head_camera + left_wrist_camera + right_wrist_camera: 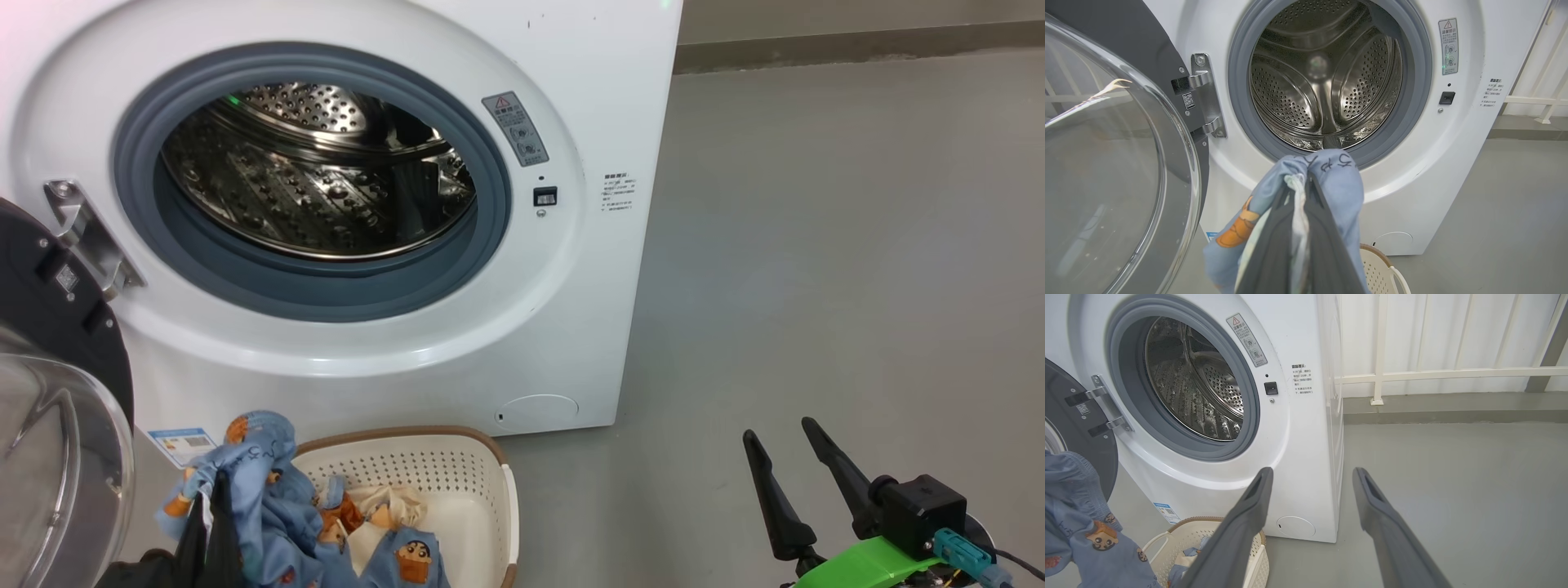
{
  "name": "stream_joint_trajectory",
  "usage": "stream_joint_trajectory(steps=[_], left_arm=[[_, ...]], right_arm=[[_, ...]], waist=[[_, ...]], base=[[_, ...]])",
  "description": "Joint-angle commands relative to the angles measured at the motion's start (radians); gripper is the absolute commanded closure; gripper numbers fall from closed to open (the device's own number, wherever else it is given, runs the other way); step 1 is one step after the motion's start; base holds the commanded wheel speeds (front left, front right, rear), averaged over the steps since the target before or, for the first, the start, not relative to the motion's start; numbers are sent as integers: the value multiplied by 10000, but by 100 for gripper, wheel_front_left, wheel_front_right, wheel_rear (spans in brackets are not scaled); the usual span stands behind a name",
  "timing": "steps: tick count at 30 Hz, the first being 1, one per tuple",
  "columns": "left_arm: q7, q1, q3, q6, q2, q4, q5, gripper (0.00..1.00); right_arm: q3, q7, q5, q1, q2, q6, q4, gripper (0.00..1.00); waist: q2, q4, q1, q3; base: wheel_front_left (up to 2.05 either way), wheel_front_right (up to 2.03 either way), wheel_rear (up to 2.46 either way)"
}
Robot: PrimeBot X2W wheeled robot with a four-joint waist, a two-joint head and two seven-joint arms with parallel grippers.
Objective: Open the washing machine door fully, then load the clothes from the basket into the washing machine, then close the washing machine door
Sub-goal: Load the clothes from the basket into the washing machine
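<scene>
The white washing machine point(563, 269) stands with its steel drum point(318, 171) empty. Its door point(49, 425) is swung open to the left, glass bowl facing out. My left gripper point(1300, 179) is shut on a light blue piece of the clothes point(1339, 179) and holds it up in front of the drum's lower rim, above the basket point(490, 482). More printed clothes point(408, 555) lie in the cream basket on the floor. My right gripper point(784, 437) stands open at the lower right with nothing between its fingers.
Grey floor point(816, 245) stretches to the right of the machine. A white railing point(1453, 373) runs along the wall behind. The open door point(1106, 163) fills the space left of the drum opening.
</scene>
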Motion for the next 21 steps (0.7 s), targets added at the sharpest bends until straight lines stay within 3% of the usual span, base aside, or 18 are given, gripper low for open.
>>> stream_joint_trajectory(steps=[1, 12, 21], left_arm=[[-97, -241, 337, 73, 180, -269, -65, 100], [-161, -1171, 231, -99, -42, 211, -401, 100], [-154, -3116, 104, -760, -6, 1732, -745, 100]], right_arm=[[255, 4, -101, -123, -14, 16, -312, 0], [377, 35, -185, -437, -14, 16, -642, 0], [564, -128, -154, -1082, -14, 16, -814, 0]], waist=[[0, 1, 0, 17], [0, -126, 0, 916], [0, -582, 0, 2270]], base=[[0, 0, 0], [0, 0, 0], [0, 0, 0]])
